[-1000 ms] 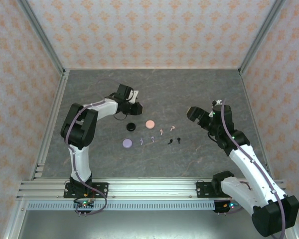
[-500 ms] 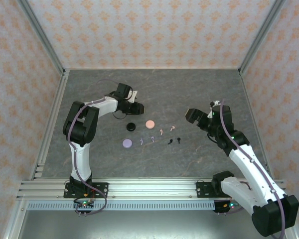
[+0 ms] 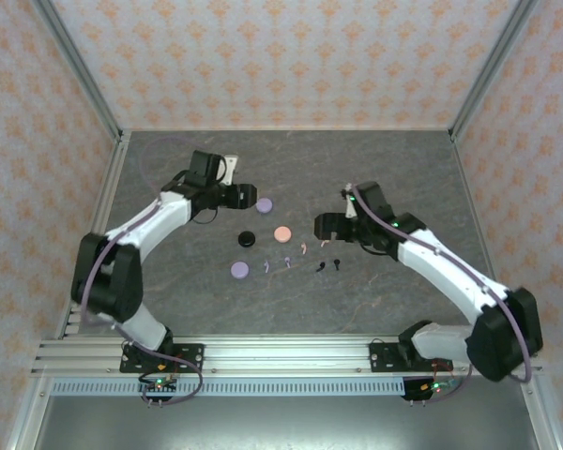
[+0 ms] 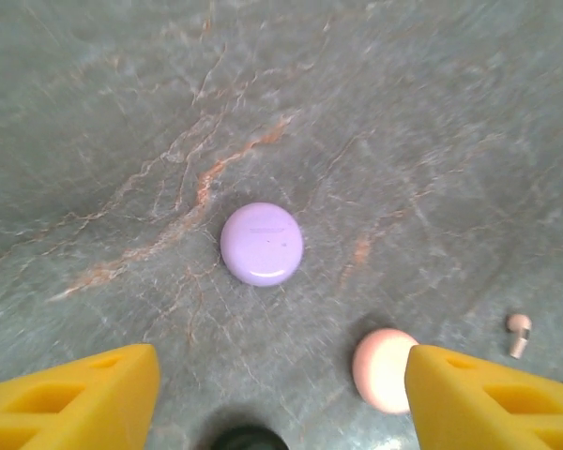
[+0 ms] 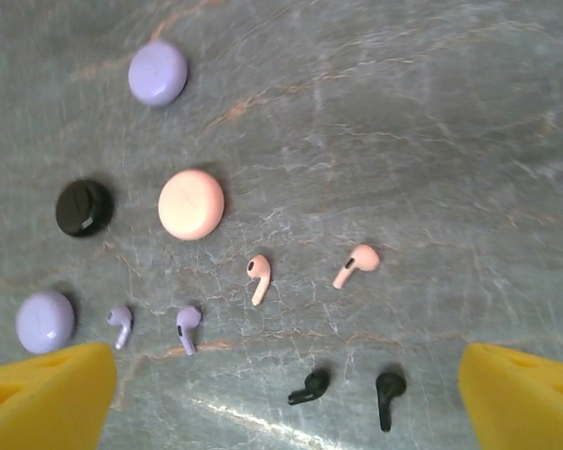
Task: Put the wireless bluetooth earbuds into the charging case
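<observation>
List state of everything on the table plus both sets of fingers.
Left fingers: open, empty.
Right fingers: open, empty.
Far lavender case: closed.
Near lavender case: closed.
Pink case: closed.
Black case: closed.
Earbuds: six, loose, none cased.

Table surface (image 3: pixel 291 309): grey stone pattern with orange veining, evenly lit, continuous beneath the left gripper (image 3: pixel 247 201). Walls (image 3: pixel 281 56) beyond and to either side of it: peach wallpaper, orange floral motif. Aluminium posts (image 3: pixel 75 66) at the rear corners. Slotted rail (image 3: pixel 281 352) in front of the table.
</observation>
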Tool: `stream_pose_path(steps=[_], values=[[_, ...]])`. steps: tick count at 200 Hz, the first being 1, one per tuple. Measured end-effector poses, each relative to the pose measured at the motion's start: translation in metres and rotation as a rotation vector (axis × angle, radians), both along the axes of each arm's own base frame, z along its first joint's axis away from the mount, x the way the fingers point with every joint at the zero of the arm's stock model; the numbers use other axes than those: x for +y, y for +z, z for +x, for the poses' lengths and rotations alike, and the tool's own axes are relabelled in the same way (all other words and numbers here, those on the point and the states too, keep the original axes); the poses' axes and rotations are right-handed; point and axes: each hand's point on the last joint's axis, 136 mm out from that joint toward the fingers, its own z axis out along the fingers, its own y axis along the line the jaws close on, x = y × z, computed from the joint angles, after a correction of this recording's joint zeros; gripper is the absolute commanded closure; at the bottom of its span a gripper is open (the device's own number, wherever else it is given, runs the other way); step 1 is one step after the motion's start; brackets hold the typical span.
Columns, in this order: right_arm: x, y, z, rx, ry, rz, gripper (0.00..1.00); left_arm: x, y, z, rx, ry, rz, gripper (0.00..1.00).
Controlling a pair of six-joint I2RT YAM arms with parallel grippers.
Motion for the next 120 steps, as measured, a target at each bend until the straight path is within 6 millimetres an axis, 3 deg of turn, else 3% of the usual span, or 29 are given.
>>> stream_pose_path(steps=[27,49,72,120], values=[[0.033,-0.020,0.011,0.019,0.109,-0.131,0.11,0.018,0.023,-0.029,-0.110,0.064,-0.007,0.20],[0.059,-0.042,0.016,0.041,0.203,-0.244,0.12,0.035,0.023,-0.052,-0.158,0.140,-0.013,0.09],[0.083,-0.064,0.022,0.063,0.293,-0.331,0.13,0.053,0.018,-0.075,-0.182,0.214,-0.002,0.05],[0.102,-0.093,0.033,0.103,0.412,-0.422,0.14,0.074,0.022,-0.096,-0.242,0.298,0.011,0.00]])
